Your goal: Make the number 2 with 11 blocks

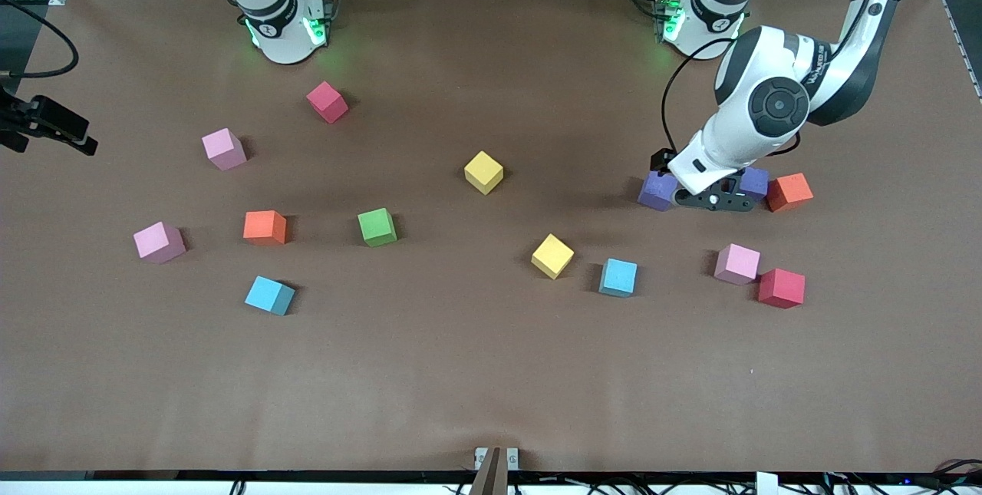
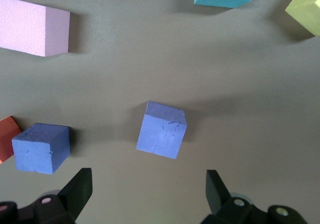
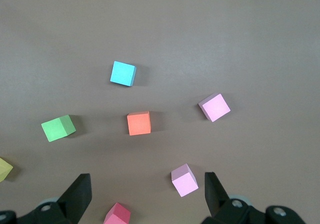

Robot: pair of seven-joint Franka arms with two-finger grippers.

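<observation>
Both arms are glossy white with black bands at the joints, and each base [image 1: 288, 23] carries a ring lit green. The left arm [image 1: 767, 107] has a rounded white wrist housing with a dark grey circular cap at its centre, a black elbow section, small dark lettering along one link, and a thin black cable looping down beside it. The left claw [image 2: 147, 191] has matte black wedge-shaped fingers [image 2: 77, 186] on a black body with pale round screws; the right claw [image 3: 147, 194] looks the same.
</observation>
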